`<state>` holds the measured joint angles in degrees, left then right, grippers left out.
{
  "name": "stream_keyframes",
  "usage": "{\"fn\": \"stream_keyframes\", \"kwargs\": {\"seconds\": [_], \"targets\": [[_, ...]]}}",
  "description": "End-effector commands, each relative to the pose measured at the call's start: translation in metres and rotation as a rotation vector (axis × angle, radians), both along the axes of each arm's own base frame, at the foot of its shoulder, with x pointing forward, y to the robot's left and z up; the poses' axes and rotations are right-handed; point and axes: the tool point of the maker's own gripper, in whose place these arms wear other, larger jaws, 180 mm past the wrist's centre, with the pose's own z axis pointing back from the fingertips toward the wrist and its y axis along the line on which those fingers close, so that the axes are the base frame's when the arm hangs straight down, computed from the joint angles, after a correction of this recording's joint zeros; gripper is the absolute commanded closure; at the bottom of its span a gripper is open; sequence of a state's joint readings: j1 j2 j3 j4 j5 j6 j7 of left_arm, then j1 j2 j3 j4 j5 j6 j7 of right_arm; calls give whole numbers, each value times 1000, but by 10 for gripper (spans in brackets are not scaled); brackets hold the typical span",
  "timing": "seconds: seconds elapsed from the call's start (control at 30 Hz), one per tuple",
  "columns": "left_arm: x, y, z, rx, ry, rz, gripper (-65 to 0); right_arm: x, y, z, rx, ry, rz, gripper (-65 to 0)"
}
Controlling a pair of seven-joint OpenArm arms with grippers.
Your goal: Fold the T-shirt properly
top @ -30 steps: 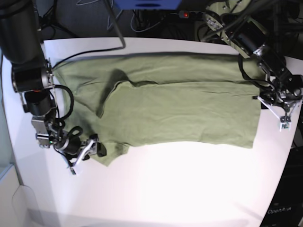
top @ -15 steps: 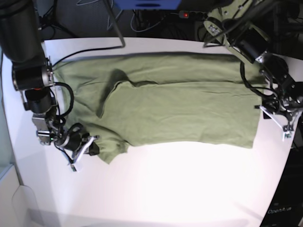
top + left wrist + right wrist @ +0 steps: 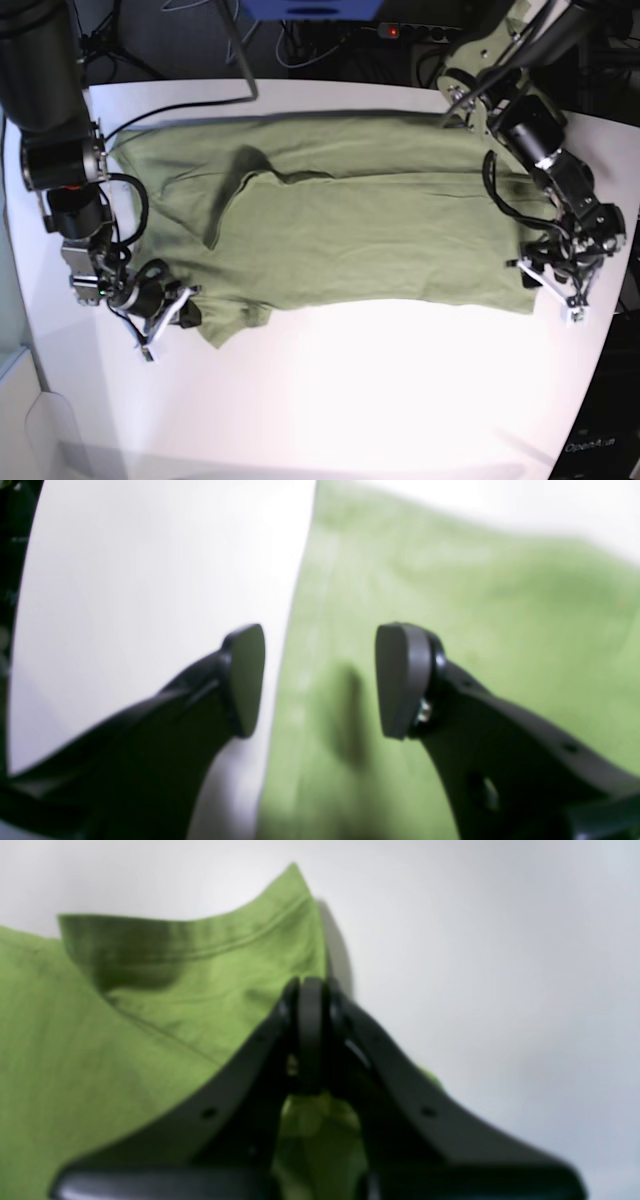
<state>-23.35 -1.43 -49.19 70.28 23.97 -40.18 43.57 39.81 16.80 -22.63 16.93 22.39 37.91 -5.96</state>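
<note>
The olive-green T-shirt (image 3: 380, 230) lies spread flat on the white table (image 3: 350, 400), with a fold near its left shoulder. My right gripper (image 3: 165, 318) is at the shirt's front left sleeve and is shut on it. In the right wrist view the jaws (image 3: 310, 1035) are closed with green cloth (image 3: 200, 990) pinched between them, and the sleeve hem shows beyond. My left gripper (image 3: 555, 290) is open at the shirt's front right corner. In the left wrist view it (image 3: 320, 680) straddles the shirt's edge (image 3: 450, 605), one finger over the table and one over the cloth.
A black cable (image 3: 180, 110) runs across the table's back left to the right arm. Dark equipment and wires stand behind the table's far edge. The table's right edge (image 3: 610, 330) is close to my left gripper. The table's front half is bare white.
My left gripper has moved forward and inward to the shirt's front right corner. My right gripper has closed on the sleeve.
</note>
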Motion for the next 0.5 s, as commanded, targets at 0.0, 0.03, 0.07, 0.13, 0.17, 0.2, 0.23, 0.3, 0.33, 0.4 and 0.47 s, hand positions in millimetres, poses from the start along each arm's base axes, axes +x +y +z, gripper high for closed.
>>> {"fn": "stream_keyframes", "kwargs": {"seconds": [0.0, 0.03, 0.07, 0.13, 0.17, 0.2, 0.23, 0.3, 0.33, 0.4, 0.47], "targets": [[25, 0, 22, -2, -86, -10, -337, 16, -1, 20, 7, -52, 5, -9], [32, -5, 22, -17, -92, -25, -344, 16, -1, 20, 6, -49, 5, -9], [38, -10, 21, -30, -97, -36, -361, 15, -1, 19, 4, -46, 7, -9], [42, -9, 21, -39, -94, -42, -421, 15, -1, 19, 3, -45, 8, -9], [43, -7, 21, -41, -94, -41, -446, 15, -1, 19, 3, -45, 8, -9], [49, -8, 26, -44, -116, -43, -458, 15, -1, 19, 3, -45, 8, -9], [53, -10, 29, -49, -138, -43, -457, 15, -1, 19, 3, -45, 8, -9], [55, -10, 32, -48, -155, -44, -456, 15, -1, 19, 3, -45, 8, -7], [56, -10, 34, -48, -156, -42, -456, 15, -1, 19, 2, -44, 8, -7], [57, -13, 33, -56, -165, -44, -456, 15, -1, 19, 2, -44, 8, -7], [59, -12, 36, -64, -185, -42, -446, 15, -2, 19, 1, -44, 7, -7]]}}
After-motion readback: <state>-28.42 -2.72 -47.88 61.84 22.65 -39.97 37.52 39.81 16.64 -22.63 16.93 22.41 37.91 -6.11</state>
